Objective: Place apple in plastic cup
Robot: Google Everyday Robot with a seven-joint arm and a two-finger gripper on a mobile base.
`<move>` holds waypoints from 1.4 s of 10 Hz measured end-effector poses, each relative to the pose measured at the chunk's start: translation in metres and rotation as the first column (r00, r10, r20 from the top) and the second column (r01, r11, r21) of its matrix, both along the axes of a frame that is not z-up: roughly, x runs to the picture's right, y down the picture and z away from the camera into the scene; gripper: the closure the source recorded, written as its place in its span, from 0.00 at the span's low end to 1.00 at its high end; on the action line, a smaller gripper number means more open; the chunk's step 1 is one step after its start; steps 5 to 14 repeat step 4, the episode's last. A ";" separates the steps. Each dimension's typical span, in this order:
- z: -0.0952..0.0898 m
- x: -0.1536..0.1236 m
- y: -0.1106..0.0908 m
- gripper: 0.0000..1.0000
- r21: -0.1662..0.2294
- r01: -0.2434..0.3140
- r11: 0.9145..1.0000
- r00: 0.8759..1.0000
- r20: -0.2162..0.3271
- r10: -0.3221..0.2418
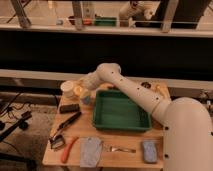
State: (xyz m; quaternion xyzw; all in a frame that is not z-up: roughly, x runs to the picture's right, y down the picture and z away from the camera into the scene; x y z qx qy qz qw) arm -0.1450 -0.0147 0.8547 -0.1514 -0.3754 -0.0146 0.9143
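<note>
A pale plastic cup (67, 88) stands at the back left of the wooden table (130, 140). A small yellow-orange apple (78, 91) shows right beside the cup, at the end of my arm. My gripper (84, 95) is at the apple, just right of the cup and left of the green tray. Whether it holds the apple I cannot tell. The arm reaches in from the lower right, with its elbow (107, 71) above the tray's back edge.
A green tray (120, 111) sits mid-table. A black block (69, 107) and a black tool (65, 125) lie in front of the cup. Along the front edge lie an orange carrot-like thing (67, 149), a grey cloth (91, 150), a metal utensil (120, 149) and a blue sponge (149, 150).
</note>
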 end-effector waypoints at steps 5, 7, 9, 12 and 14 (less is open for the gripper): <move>0.016 0.009 0.000 0.91 -0.021 -0.033 0.999 0.999 -0.007 0.033; 0.016 0.009 0.000 0.91 -0.021 -0.033 0.999 0.999 -0.007 0.033; 0.016 0.009 0.000 0.91 -0.021 -0.033 0.999 0.999 -0.007 0.033; 0.016 0.009 0.000 0.91 -0.021 -0.033 0.999 0.999 -0.007 0.033; 0.016 0.009 0.000 0.91 -0.021 -0.033 0.999 0.999 -0.007 0.033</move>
